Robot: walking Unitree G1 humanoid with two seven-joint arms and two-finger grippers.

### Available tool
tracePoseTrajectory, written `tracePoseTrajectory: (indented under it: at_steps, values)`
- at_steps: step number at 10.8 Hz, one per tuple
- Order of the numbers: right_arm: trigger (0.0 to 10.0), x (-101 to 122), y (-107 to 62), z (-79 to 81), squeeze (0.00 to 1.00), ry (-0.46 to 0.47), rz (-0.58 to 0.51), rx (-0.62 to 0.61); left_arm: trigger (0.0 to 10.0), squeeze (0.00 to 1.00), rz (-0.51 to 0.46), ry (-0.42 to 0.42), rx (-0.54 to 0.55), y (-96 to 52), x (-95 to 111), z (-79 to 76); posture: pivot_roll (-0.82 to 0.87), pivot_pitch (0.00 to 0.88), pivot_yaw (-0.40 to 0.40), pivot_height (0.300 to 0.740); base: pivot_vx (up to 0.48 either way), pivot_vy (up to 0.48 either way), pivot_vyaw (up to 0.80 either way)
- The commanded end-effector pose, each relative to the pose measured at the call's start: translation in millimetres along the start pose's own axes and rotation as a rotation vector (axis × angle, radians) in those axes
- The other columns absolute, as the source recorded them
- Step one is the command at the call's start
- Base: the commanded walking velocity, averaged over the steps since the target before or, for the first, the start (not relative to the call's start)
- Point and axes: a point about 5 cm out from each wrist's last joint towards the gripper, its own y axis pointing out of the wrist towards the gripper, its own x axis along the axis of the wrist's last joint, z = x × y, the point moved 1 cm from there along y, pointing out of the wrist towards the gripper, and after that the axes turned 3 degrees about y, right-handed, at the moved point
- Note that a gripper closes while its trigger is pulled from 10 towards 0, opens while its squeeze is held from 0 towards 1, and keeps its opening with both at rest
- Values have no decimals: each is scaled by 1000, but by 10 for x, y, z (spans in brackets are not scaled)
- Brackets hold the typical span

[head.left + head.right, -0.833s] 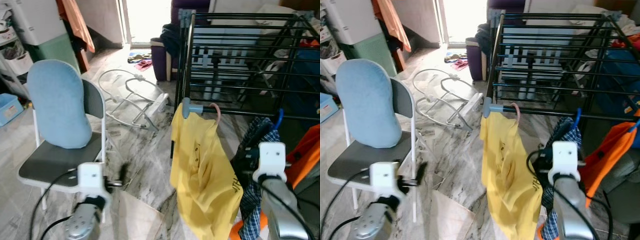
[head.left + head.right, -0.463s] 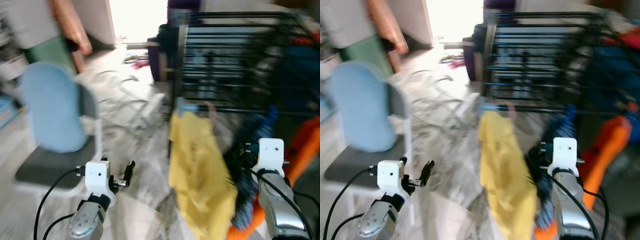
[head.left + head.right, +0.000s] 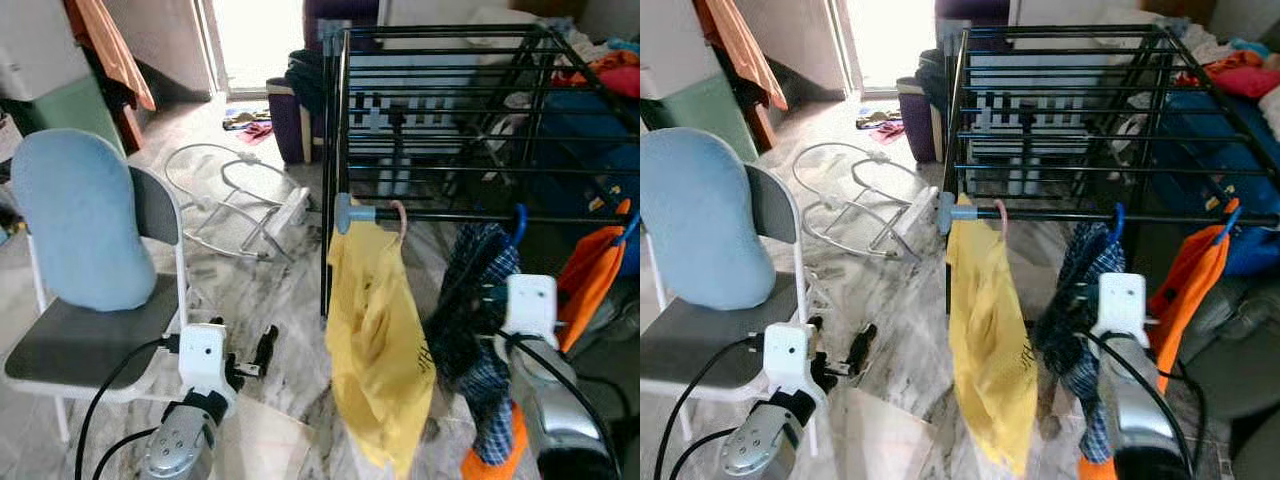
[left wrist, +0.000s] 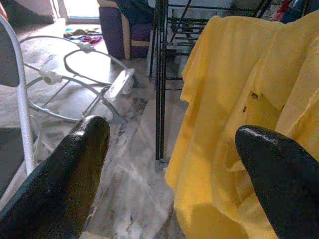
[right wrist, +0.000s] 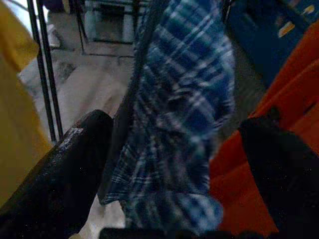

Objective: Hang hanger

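Black drying rack [image 3: 440, 110] fills upper right of the head views. Three garments hang off its front rail: yellow shirt [image 3: 375, 350] on a pink hanger [image 3: 402, 215] at centre, blue plaid shirt [image 3: 480, 300] on a blue hanger [image 3: 519, 222] just right of it, orange garment [image 3: 592, 275] at far right edge. Blue hook appears seated over the rail, so the hanging step looks essentially done; judged as release-and-retreat stage. Right gripper [image 5: 174, 164] sits low, right of centre, close in against the plaid cloth; in its wrist view both fingers [image 5: 65, 169] stand wide apart with the plaid shirt between them, not pinched, so released. Left gripper [image 3: 262, 352] hovers lower left over the marble floor [image 3: 270, 280], fingers spread, holding nothing, yellow shirt ahead of it in its wrist view. Folding chair [image 3: 90, 340] with blue cushion [image 3: 75, 220] at left; a wire bouncer frame [image 3: 235, 195] lies on the floor beyond. Next move, as I read it: draw the right arm straight back without snagging plaid fabric or nudging the hook off the rail.
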Motion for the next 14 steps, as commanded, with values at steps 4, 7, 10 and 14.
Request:
tracePoseTrajectory:
  at_steps: [4, 7, 10, 14]
  values:
    - [3373, -7, 204, -59, 0, -3, 88, -22, 10000, 0, 22, 17, -34, -7, -14, -24, -77, 13, 17, 740, 0, 0, 0]
    - [0, 1, 298, -98, 0, 14, 107, -5, 10000, 0, 28, 19, -40, -9, -16, -28, -71, 13, 15, 740, 0, 0, 0]
    - [0, -12, 337, -151, 0, 20, 118, -5, 10000, 0, 32, 24, -52, -15, -16, -40, -65, 13, 16, 740, 0, 0, 0]
    - [0, -32, 353, -159, 0, 36, 119, 9, 10000, 0, 35, 27, -54, -18, -16, -37, -66, 15, 21, 740, 0, 0, 0]
